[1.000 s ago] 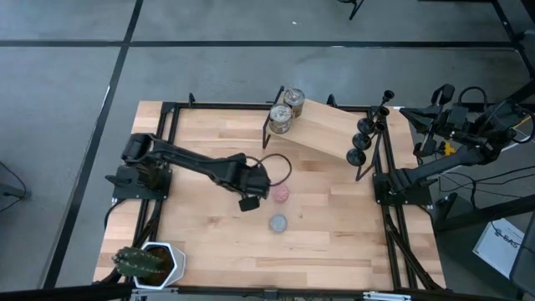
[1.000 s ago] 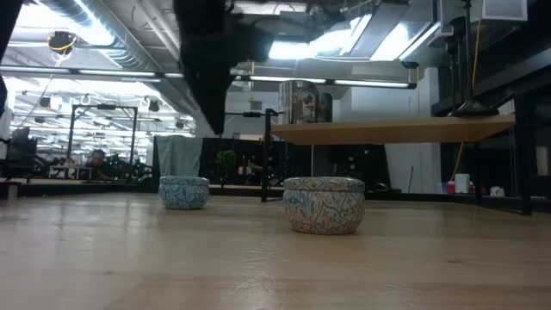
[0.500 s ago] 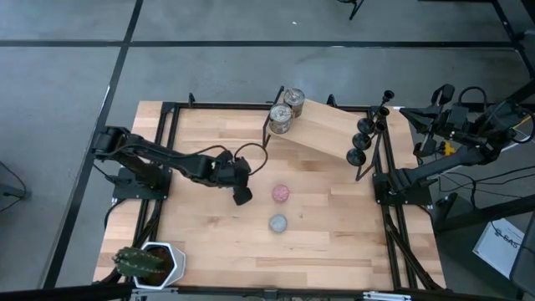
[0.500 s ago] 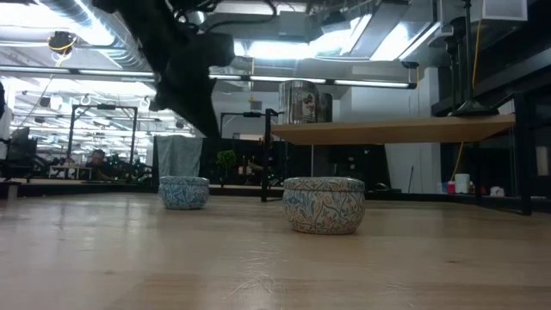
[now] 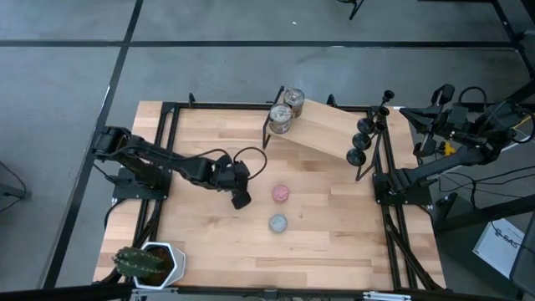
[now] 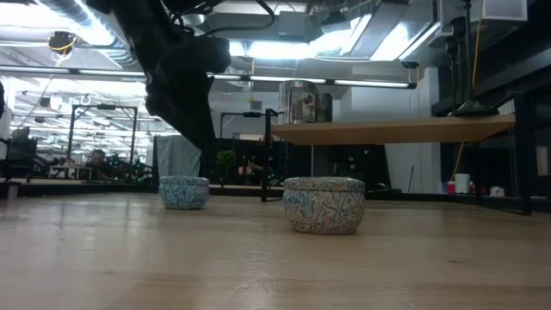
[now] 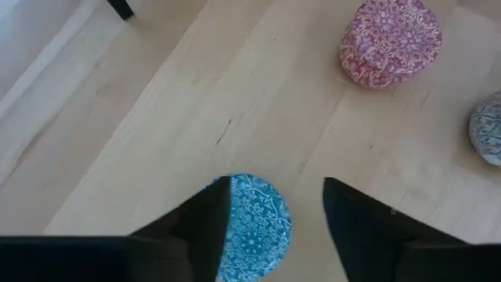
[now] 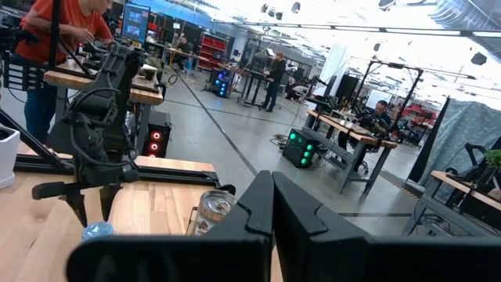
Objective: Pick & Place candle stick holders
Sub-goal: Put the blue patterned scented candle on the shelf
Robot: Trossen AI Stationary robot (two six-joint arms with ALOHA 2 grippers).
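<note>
A grey floor [image 5: 251,71] crossed by dark seams surrounds the wooden table [image 5: 209,242]. Beyond lies a large workshop hall: benches [image 8: 352,129] with screens [image 8: 135,22], ceiling strip lights [image 6: 112,73], ducting overhead. People stand or sit at benches, perhaps working; one in an orange top [image 8: 59,19].

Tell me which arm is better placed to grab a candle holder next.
Right. The three black candle holders stand at the table's right edge, beside the right arm's base. The right gripper is parked off the table with fingers shut. The left gripper hovers open over a blue disc mid-table, farther from the holders.
</note>
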